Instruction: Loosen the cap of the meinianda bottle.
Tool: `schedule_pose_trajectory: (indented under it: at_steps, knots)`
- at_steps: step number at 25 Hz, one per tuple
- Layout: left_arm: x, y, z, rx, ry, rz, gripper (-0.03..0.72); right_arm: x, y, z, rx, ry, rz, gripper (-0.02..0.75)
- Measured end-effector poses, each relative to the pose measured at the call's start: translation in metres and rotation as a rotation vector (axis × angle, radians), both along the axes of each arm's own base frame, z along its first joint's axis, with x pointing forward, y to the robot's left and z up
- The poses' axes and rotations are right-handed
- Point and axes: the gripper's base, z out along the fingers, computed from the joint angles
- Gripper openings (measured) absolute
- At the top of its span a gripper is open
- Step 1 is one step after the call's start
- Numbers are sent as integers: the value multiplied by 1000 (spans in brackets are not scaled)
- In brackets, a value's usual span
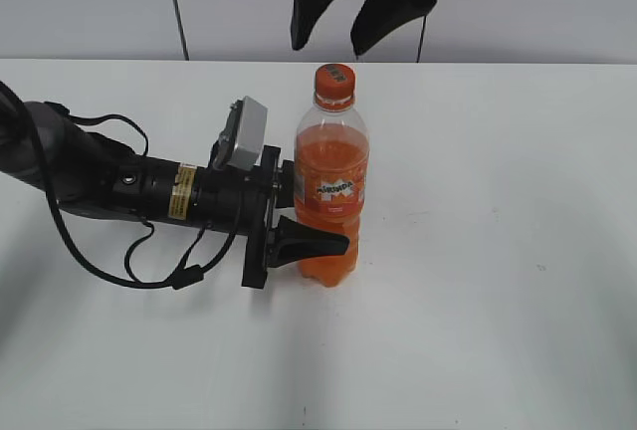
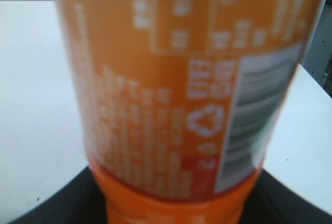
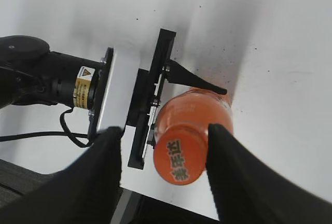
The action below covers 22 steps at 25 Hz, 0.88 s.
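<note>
At frame centre, exterior view: the meinianda bottle (image 1: 331,189) is stood upright, clamped at its lower body by the left gripper (image 1: 311,219); the cap (image 1: 334,80) is seen directly beneath the spread right gripper (image 1: 343,22)
Left wrist view: only the blurred label is filled in; jaws clenched on the bottle
Right wrist view: the cap (image 3: 178,159) is framed between parted fingers (image 3: 231,167), untouched, vertical axis aligned

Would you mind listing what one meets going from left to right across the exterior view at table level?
Left arm → wrist camera → left gripper → meinianda bottle → bare table.
</note>
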Motion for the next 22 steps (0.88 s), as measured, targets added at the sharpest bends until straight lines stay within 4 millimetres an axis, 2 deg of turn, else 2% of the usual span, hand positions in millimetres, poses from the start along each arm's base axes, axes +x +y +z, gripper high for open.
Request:
schedule_pose_trajectory:
  at_steps: [7, 14, 22]
  knots:
    - [0, 0, 0, 0, 0, 0, 395, 1, -2, -1, -9, -1, -31, 395]
    - [0, 0, 0, 0, 1, 1, 395, -3, -4, -16, -38, 46, -34, 395]
    - [0, 0, 0, -1, 1, 2, 395, -3, -4, -16, -36, 52, -38, 395]
